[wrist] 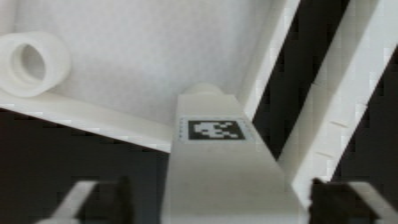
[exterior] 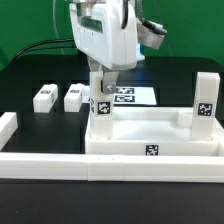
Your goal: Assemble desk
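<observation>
While the arm hangs over the middle of the black table [exterior: 40, 75], its gripper [exterior: 100, 88] is lowered onto one upright leg [exterior: 100, 108]. I read places as a clock face laid on the exterior view, centred on the desk top [exterior: 130, 150].

The desk top is a white tray with a raised rim, lying flat near the front, with a square tag [exterior: 152, 151] on its wall at six o'clock. The leg under the gripper stands at the tray's eight o'clock corner, tag facing the front. I cannot tell whether its foot is seated in a socket. A second leg [exterior: 204, 100] stands upright at the four o'clock corner.

Further out toward ten o'clock, two loose legs [exterior: 44, 96] [exterior: 73, 96] lie side by side on the table, well apart from the tray. The marker board [exterior: 135, 97] lies flat at twelve o'clock, just behind the tray. A low border wall [exterior: 50, 165] runs along the front edge at seven o'clock.

From the wrist camera, the gripper [wrist: 222, 205] straddles the tagged leg [wrist: 222, 160]. Its fingers [wrist: 98, 205] are spread, one on each side, with a dark gap between each finger and the leg, so nothing is pinched. Beyond the leg lie the floor of the desk top [wrist: 143, 70] and one round socket [wrist: 31, 62].
</observation>
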Robot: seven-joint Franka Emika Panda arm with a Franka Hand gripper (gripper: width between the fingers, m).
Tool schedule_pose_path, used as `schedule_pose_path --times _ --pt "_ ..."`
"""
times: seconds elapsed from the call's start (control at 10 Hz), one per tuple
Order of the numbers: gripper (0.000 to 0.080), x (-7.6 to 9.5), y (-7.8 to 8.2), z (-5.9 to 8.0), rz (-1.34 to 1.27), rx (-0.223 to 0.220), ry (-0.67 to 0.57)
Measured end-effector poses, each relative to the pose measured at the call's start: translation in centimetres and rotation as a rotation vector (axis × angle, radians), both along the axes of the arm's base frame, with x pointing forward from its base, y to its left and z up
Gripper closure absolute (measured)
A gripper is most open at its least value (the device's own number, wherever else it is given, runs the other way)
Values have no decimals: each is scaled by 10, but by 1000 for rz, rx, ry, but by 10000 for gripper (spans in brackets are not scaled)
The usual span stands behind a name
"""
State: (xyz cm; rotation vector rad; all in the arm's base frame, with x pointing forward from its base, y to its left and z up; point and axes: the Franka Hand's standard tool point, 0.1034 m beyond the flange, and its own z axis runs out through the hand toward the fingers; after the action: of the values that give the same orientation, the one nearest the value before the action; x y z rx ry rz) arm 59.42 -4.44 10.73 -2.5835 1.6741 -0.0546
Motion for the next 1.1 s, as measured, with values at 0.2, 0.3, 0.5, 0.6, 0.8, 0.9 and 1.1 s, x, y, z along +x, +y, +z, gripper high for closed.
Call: schedule_pose_path --times 0.2,0.3,0.5,0.6,0.8,0.9,1.1 --pt "159 1 2 1 200 -12 -8" --pt "152 1 3 1 315 -19 -12" --pt "152 2 3 1 515 -33 -20" --pt "150 2 4 1 633 -40 -24" --pt "150 2 5 0 795 -50 -28" --pt "150 2 5 0 848 -53 -30" --pt "150 2 3 0 1015 -67 -33"
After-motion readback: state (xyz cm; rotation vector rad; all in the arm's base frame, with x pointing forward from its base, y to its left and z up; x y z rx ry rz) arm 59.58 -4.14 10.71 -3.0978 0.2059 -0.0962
